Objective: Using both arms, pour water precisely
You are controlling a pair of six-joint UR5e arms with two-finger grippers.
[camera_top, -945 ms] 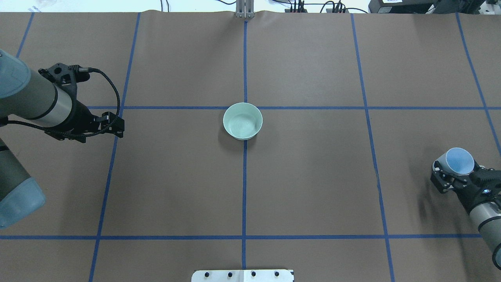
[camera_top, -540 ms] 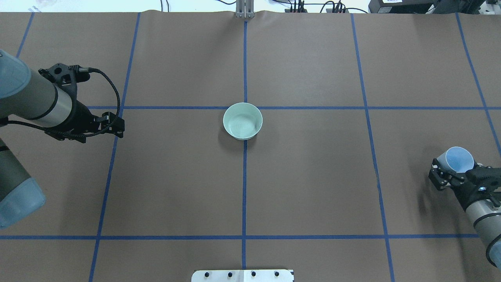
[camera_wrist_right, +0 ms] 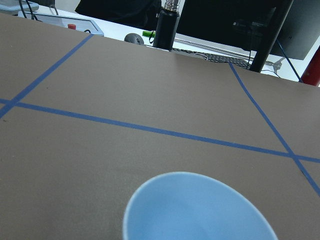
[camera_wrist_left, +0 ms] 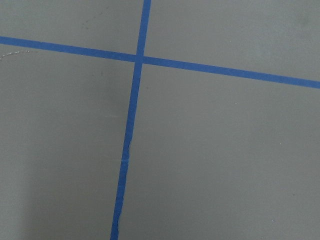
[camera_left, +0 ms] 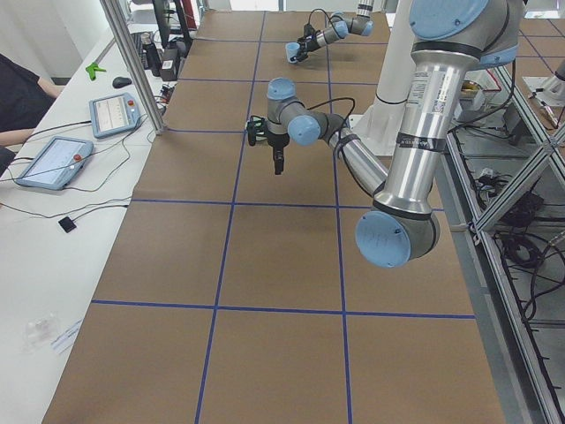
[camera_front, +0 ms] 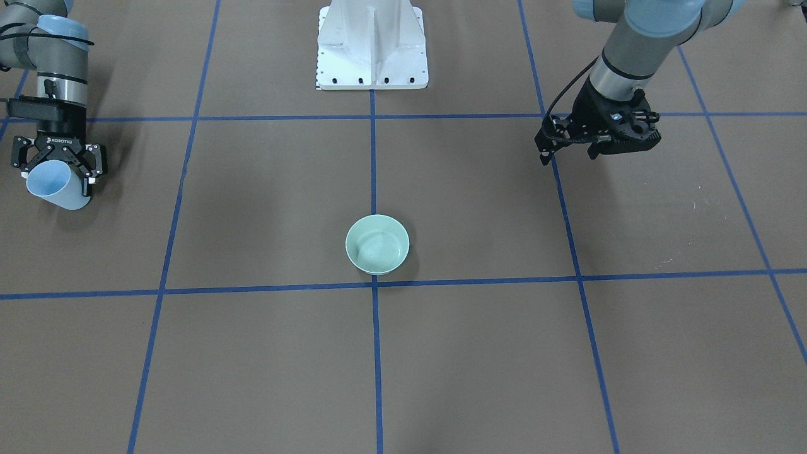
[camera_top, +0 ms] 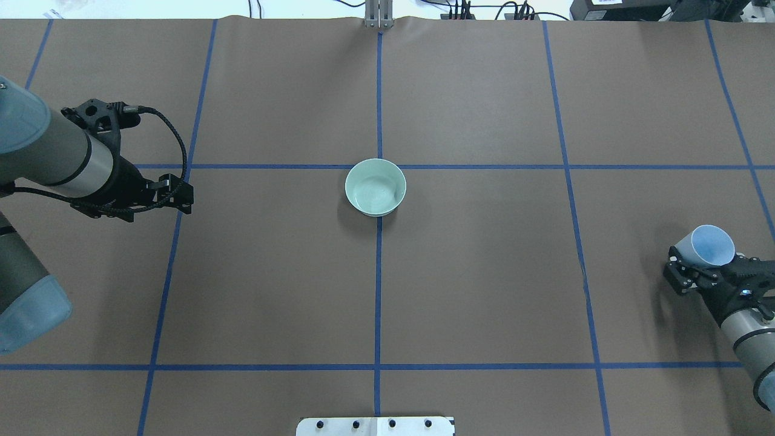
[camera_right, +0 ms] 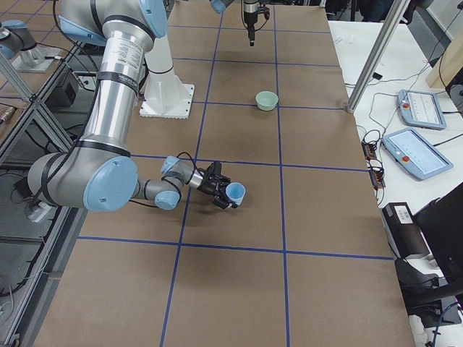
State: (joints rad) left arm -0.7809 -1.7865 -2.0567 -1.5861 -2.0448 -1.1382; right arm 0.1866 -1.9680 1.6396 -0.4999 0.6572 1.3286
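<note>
One change (slight) — right claw (camera_front: 58,165) shifted, gripping cup (camera_front: 53,186).

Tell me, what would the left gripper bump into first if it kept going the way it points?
The left gripper points straight down, so it would first hit the brown paper table, near where two blue tape lines cross. Nothing else shows beneath it.

Brown table (camera_top: 484,272); green bowl (camera_top: 353,175) at centre.
</note>
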